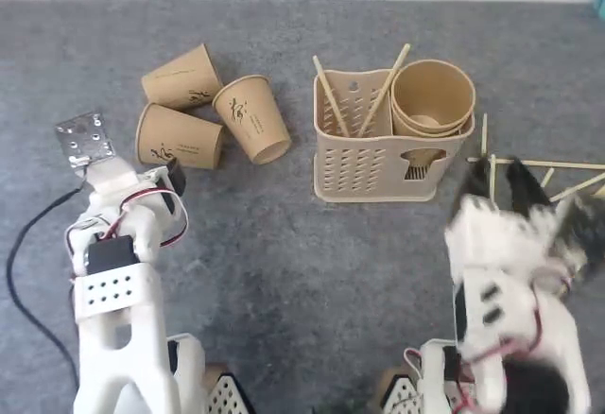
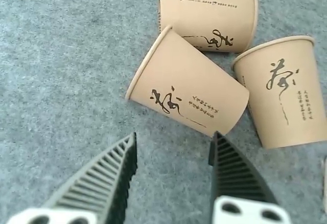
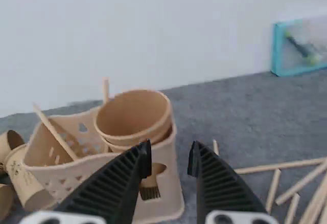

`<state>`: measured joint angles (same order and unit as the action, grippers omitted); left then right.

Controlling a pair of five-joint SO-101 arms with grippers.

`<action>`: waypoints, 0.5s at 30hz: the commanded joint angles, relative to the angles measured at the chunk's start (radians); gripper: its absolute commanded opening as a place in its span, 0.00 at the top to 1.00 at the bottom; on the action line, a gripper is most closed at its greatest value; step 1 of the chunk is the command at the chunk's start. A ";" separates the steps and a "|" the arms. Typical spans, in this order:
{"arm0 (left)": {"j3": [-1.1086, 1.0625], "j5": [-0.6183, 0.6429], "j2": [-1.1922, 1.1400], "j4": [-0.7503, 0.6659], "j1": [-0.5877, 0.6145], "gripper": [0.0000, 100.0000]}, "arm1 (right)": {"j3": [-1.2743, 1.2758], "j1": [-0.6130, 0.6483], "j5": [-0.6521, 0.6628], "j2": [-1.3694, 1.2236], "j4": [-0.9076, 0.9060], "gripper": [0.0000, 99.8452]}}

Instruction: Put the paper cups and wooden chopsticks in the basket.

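Cups of brown paper, three in all, lie on their sides near the far left corner of the grey-covered desk [image 1: 284, 263]. The rear cup [image 1: 181, 77] is closest to the far edge. The front cup [image 1: 180, 137] lies just before it, and the right-hand cup [image 1: 253, 116] lies beside both with its mouth turned toward the far edge. The basket [image 1: 378, 163] stands upright near the middle of the far edge, well apart from these three. Its right compartment holds stacked cups [image 1: 433, 93]. Its left compartment holds two chopsticks [image 1: 329, 94] that lean apart and stick out above the rim. Loose chopsticks [image 1: 539, 163] lie scattered at the right edge, just beside the basket. The left gripper [image 2: 173, 137] hangs low over the desk just short of the front cup [image 2: 189, 93], its jaws spread wide with nothing between them. The rear cup [image 2: 209, 14] and right-hand cup [image 2: 286, 91] lie beyond. The right gripper [image 1: 498, 187] sits at the basket's front right corner, near the loose chopsticks. In its wrist view the right gripper [image 3: 169, 150] faces the basket [image 3: 168, 198], and its jaws are a narrow gap apart and hold nothing.
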<state>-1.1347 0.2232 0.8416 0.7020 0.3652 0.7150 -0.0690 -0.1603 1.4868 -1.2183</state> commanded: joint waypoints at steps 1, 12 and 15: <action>0.018 0.008 0.031 -0.011 0.002 0.78 | 0.003 -0.137 -0.005 0.073 -0.159 0.88; 0.134 0.005 0.031 0.130 0.006 0.78 | 0.456 -0.487 0.152 0.120 -0.047 0.88; 0.213 0.006 0.029 0.209 0.006 0.78 | 0.658 -0.527 0.124 0.122 0.076 0.88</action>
<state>-1.0518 0.2232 0.8416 0.8309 0.3652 1.2259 -0.5508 -0.0330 1.6003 -1.2520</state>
